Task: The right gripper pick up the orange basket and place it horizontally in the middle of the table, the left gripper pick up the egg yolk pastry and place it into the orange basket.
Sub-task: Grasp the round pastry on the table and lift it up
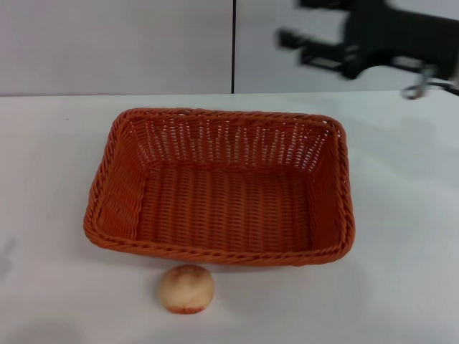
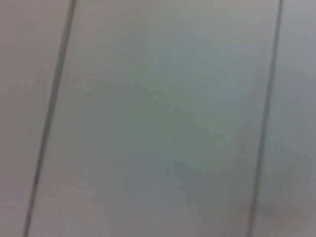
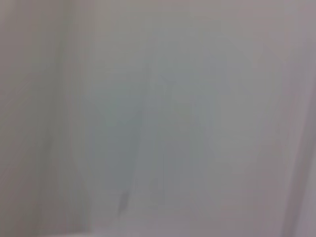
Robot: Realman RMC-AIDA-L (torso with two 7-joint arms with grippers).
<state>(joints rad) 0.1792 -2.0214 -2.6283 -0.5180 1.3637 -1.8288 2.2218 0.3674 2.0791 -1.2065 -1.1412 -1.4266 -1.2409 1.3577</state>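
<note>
The orange basket [image 1: 219, 188] lies lengthwise across the middle of the white table [image 1: 405, 229], open side up and with nothing in it. Just in front of its near rim, apart from it, the egg yolk pastry [image 1: 186, 289] rests on the tabletop. My right gripper [image 1: 290, 20] hangs high at the far right, above and behind the basket's far right corner. It is open, holds nothing, and its fingers point left. The left gripper shows in no view. Both wrist views show only blurred pale surface.
A pale wall with a dark vertical seam [image 1: 233, 46] stands behind the table's far edge. A faint shadow falls on the table's left edge [image 1: 6, 256]. Bare tabletop lies to either side of the basket.
</note>
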